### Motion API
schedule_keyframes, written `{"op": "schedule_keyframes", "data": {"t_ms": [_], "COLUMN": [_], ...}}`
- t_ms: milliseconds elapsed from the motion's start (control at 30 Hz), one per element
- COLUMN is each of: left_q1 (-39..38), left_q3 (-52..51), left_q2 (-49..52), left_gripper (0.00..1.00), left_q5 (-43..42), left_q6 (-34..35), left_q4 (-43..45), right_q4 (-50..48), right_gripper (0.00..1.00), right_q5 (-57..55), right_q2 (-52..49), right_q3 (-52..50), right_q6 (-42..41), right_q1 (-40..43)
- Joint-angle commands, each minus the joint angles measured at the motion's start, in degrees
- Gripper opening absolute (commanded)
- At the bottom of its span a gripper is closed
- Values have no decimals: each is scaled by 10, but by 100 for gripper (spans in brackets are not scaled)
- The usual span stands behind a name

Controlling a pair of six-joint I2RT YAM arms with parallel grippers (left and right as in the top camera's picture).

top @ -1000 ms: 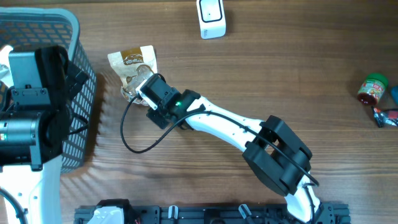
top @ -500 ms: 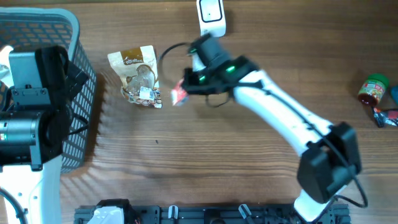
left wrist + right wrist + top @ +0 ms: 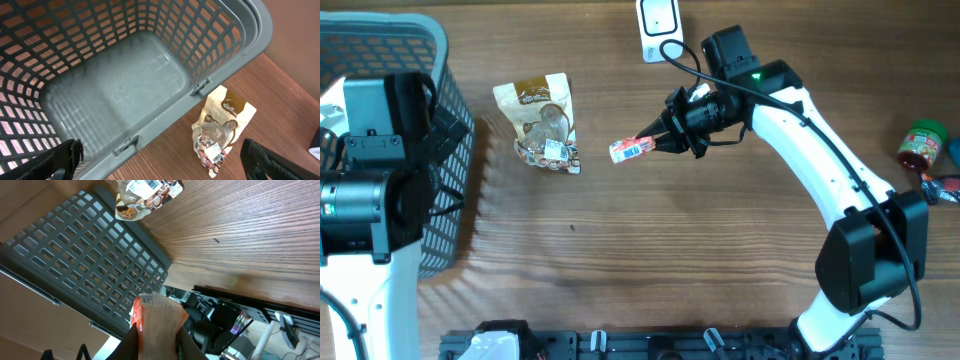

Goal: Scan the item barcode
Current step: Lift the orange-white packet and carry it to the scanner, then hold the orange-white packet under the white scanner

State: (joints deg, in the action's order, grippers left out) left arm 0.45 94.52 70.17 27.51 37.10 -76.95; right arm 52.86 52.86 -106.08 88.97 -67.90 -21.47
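Observation:
My right gripper (image 3: 658, 141) is shut on a small red and white packet (image 3: 631, 150) and holds it above the table, pointing left, just below the white barcode scanner (image 3: 660, 25). In the right wrist view the orange-red packet (image 3: 156, 317) is pinched between the two dark fingers of my right gripper (image 3: 156, 342). My left gripper (image 3: 172, 165) stands wide open over the grey basket (image 3: 120, 85) with nothing between its fingers. A brown and clear snack bag (image 3: 542, 125) lies flat beside the basket, its barcode label (image 3: 213, 153) facing up.
The grey mesh basket (image 3: 445, 60) fills the left edge under the left arm (image 3: 370, 180). A green-lidded jar (image 3: 918, 142) and small wrapped items (image 3: 945, 185) lie at the far right. A black rail (image 3: 660, 345) runs along the front edge.
The right arm rose from beside the snack bag with the small packet, swung right toward the scanner, and now holds the packet out to the left. The left arm stayed put.

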Motion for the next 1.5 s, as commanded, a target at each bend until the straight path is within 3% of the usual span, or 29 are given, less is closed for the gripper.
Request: {"op": "schedule_keyframes", "data": {"t_ms": [0,200,233,267,333,400,467,533,567,633,667,767,800,967,1100,1133,1200,1467], "left_q1": [3,3,3,3,3,3,3,3,3,3,3,3,3,3,3,3,3,3], "left_q3": [3,3,3,3,3,3,3,3,3,3,3,3,3,3,3,3,3,3], "left_q2": [1,1,1,1,1,1,1,1,1,1,1,1,1,1,1,1,1,1], "left_gripper": [100,100,100,100,100,100,100,100,100,100,100,100,100,100,100,100,100,100], "left_q5": [-5,-5,-5,-5,-5,-5,-5,-5,-5,-5,-5,-5,-5,-5,-5,-5,-5,-5], "left_q6": [-7,-7,-7,-7,-7,-7,-7,-7,-7,-7,-7,-7,-7,-7,-7,-7,-7,-7], "left_q4": [0,0,0,0,0,0,0,0,0,0,0,0,-1,0,0,0,0,-1], "right_q4": [2,2,-6,-36,-142,-190,-273,-358,-432,-524,-552,-708,-758,-846,-952,-1005,-1039,-1051], "right_gripper": [5,4,4,5,5,4,4,5,5,5,5,5,5,4,4,4,5,5], "right_q5": [17,17,13,-7,-113,-254,-413,-501,-519,-489,-457,-196,-159,-146,-142,-191,-291,-362], "right_q2": [10,10,10,10,10,10,5,-6,-24,-68,-85,-152,-172,-211,-240,-259,-290,-402], "right_q3": [-2,-2,-2,-2,-2,-2,-2,-2,-2,-2,-2,-2,-2,-2,-2,-1,3,116], "right_q6": [-11,-6,26,76,314,462,553,639,738,819,819,834,833,891,876,824,813,842], "right_q1": [1,1,1,1,1,1,1,1,1,1,2,17,22,24,38,41,41,41]}}
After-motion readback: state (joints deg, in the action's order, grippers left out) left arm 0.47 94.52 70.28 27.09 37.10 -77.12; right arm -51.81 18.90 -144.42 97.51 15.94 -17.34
